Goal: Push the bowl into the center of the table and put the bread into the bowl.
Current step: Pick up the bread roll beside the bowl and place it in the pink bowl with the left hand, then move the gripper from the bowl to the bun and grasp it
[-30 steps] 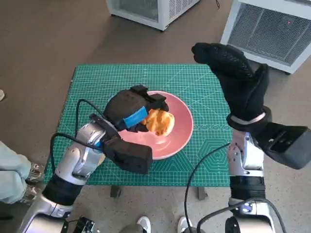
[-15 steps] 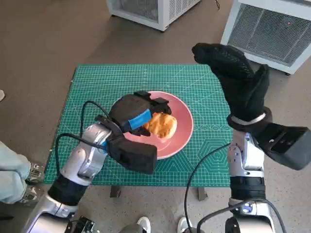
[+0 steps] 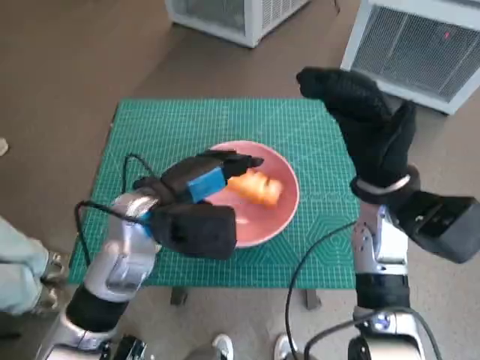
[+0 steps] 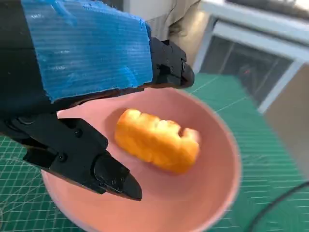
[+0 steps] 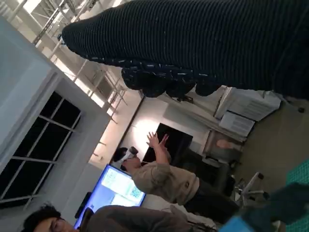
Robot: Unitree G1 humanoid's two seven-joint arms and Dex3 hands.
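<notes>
The pink bowl (image 3: pixel 281 217) stands near the middle of the green mat (image 3: pixel 157 131). The golden bread (image 3: pixel 259 187) lies loose inside it, slightly right of centre. My left hand (image 3: pixel 204 178) hovers over the bowl's left rim with its fingers apart, holding nothing. In the left wrist view the bread (image 4: pixel 157 140) rests on the bowl's floor (image 4: pixel 183 198), a gap separating it from the black fingers (image 4: pixel 111 174). My right hand (image 3: pixel 364 124) is raised high off the table's right side, gloved and empty; the right wrist view shows the glove and the room beyond.
Two white slatted units (image 3: pixel 225 15) (image 3: pixel 420 45) stand on the floor beyond the table. A person's pale trouser leg (image 3: pixel 15 270) shows at the left edge. Two people (image 5: pixel 164 179) appear in the right wrist view. A black cable (image 3: pixel 105 214) loops by my left forearm.
My left hand has let go of the bread and drawn back toward the bowl's left side. The bread now lies free in the bowl, a little further right. The right arm has stayed still.
</notes>
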